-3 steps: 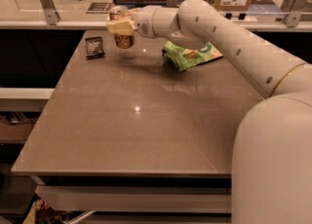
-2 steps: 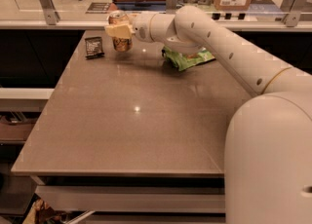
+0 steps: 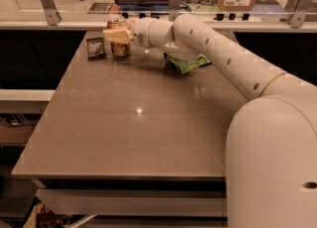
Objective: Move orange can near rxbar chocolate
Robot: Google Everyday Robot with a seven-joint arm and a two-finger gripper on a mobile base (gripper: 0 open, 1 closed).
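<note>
warm dim light, glare spot on table (image 3: 89, 138); fingers (image 3: 115, 34) opening around orange can (image 3: 120, 49).

table (image 3: 148, 138): flat grey-brown top, smooth, with one small bright glare near the middle.
rxbar chocolate (image 3: 95, 47): lying flat near the far left corner, black wrapper with pale lettering facing up.
orange can (image 3: 120, 49): upright at the far left, just right of the bar, close to it but apart.
green snack bag (image 3: 192, 64): lying on the far part, right of the can and well apart from it, partly hidden by the arm.
gripper (image 3: 117, 34): at the can, opening around its upper body.
</note>
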